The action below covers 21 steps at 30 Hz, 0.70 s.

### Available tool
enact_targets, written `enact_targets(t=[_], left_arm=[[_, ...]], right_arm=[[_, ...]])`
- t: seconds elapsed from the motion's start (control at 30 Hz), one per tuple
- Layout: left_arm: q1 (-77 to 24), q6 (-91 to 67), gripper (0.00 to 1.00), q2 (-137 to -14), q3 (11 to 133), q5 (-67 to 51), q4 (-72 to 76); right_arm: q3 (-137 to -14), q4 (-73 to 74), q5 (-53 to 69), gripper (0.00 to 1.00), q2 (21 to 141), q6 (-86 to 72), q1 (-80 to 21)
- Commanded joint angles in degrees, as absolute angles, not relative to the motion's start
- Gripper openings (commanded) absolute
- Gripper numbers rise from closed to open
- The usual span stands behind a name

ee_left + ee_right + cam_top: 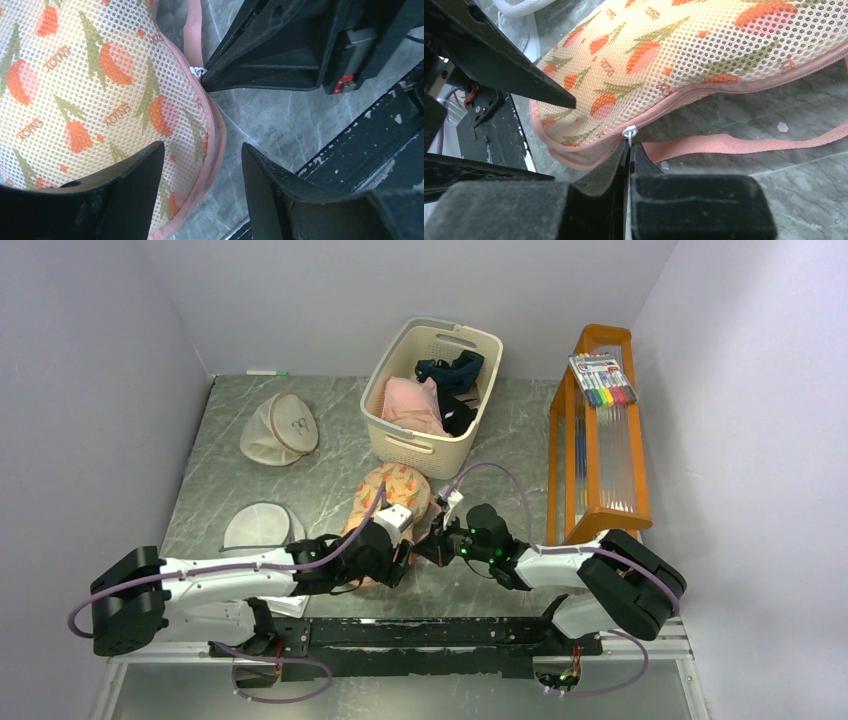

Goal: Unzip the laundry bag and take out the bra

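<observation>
The right gripper (629, 150) is pinched fully together on the small white zip pull (629, 132), which sits at the pink zip edge of the laundry bag (684, 55). From the left wrist view, the same black fingertips (235, 75) meet the bag's rim at that pull. A loose pink strap (734, 142) lies flat on the table just beside the right gripper, running off to the right.

The left gripper (202, 147) stands open and holds nothing. One of its fingers (125, 195) lies over the printed mesh near the bag's border and the other is over bare marble, so the rim and zip line run between them. Whether the finger over the mesh actually touches it cannot be told. The zip looks closed along the stretches in view, and what is inside cannot be made out through the mesh.

From above, the bag lies flat at the middle of the table (330, 470), its near end under the two grippers and its far end near the wall of the cream basket (400, 445). The black rail (430, 632) at the table's near edge is close behind both wrists. Bare marble shows to the right of the bag as far as the orange rack (598, 440). To the left, the white mesh dome bag (262, 525) sits near the left forearm, and the beige round bag (282, 428) is farther back
</observation>
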State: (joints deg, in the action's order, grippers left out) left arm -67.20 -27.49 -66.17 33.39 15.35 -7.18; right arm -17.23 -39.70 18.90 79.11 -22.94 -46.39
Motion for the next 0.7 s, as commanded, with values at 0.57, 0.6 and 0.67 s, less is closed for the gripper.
enact_targets(t=[0.57,0.6,0.67], left_arm=[[-67.54,-28.16,0.14,-80.77,42.89,25.57,-10.36],[-67.54,-28.37,0.10,-80.35,42.58,25.28,-10.74],[-67.59,-28.79,0.07,-79.53,41.77,24.76,-11.50]], right_arm=[[-15.09,-41.30,14.57,0.00,75.30,-23.35,-46.21],[-15.07,-40.81,14.16,0.00,75.12,-23.36,-45.67],[-15.18,-39.47,12.86,0.00,74.64,-23.51,-44.48]])
